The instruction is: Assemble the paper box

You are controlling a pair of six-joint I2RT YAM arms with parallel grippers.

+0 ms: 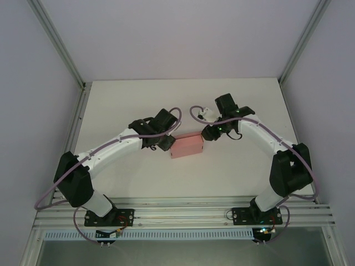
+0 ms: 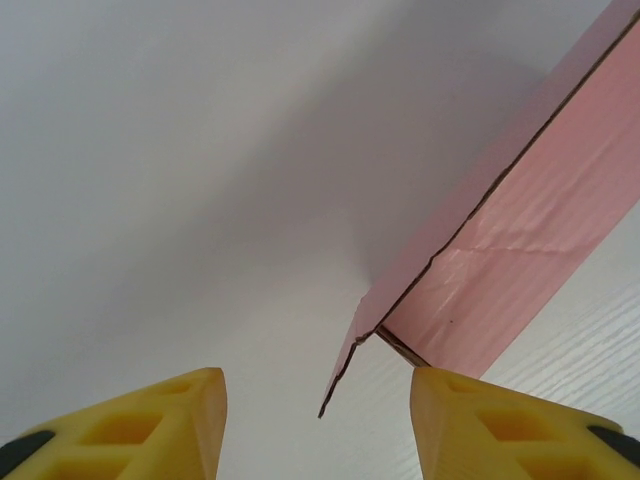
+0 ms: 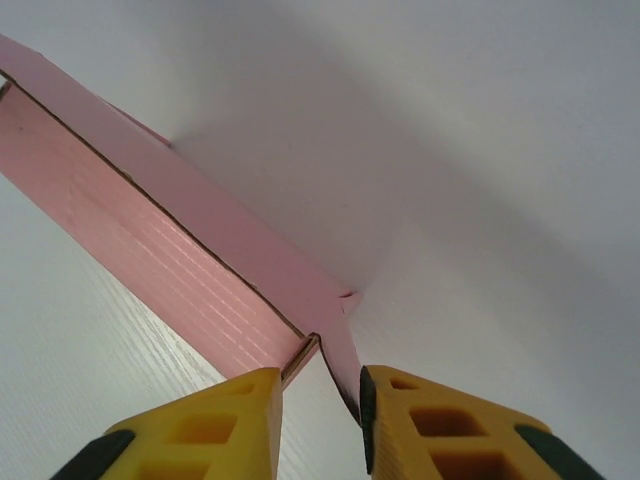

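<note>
Left jaws stand wide open left of centre, box (image 1: 187,146) flap between them; right jaws, narrowly apart, straddle its other end flap on the bench (image 1: 133,100).

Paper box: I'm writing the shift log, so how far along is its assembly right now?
Done: the paper box is folded into a rectangular body lying on the table. In hand: the right gripper straddles a loose end flap; the left gripper hangs open at the opposite end, whose flap also stands ajar. Left: closing both end flaps.
</note>
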